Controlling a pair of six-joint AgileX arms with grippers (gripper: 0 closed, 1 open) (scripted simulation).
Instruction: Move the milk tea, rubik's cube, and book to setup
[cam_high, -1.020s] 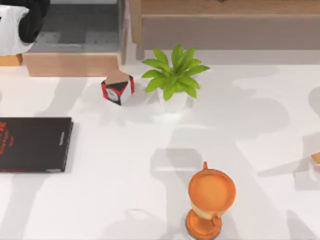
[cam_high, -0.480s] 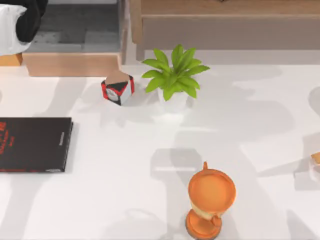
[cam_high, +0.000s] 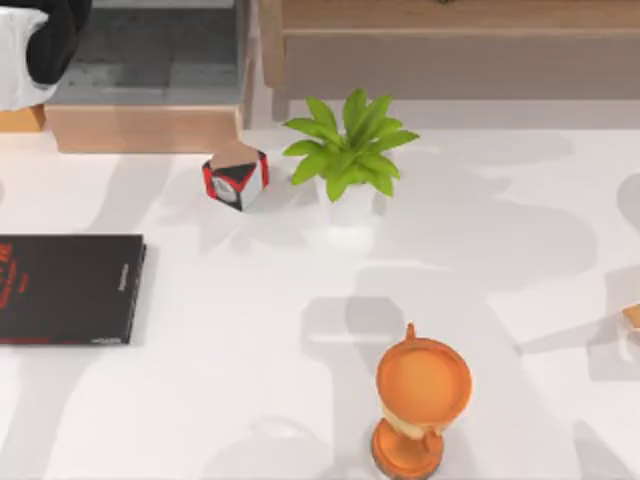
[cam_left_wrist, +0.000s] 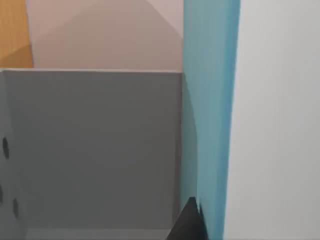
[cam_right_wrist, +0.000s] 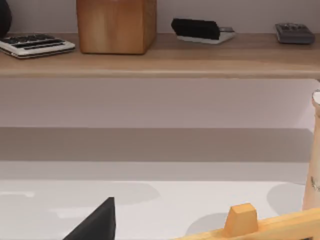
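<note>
The book (cam_left_wrist: 207, 115) shows as an upright teal cover with a broad white side next to it in the left wrist view. One dark fingertip (cam_left_wrist: 191, 222) of my left gripper presses against the teal cover. Beside the book is a grey compartment (cam_left_wrist: 95, 150). My left arm (cam_high: 45, 40) is at the far left corner, over the wooden shelf unit. A dark part of my right gripper (cam_right_wrist: 97, 222) hangs low over the white table, facing the back shelf. The milk tea and the rubik's cube are out of view.
On the table lie a black book with red lettering (cam_high: 65, 290), a small red, black and white box (cam_high: 236, 178), a potted plant (cam_high: 345, 155) and an orange trophy cup (cam_high: 422, 395). A wooden piece (cam_high: 632, 316) sits at the right edge. The back shelf (cam_right_wrist: 160, 62) carries small items.
My left arm has slid a little farther out of the top view's far left corner. Nothing on the table has moved.
</note>
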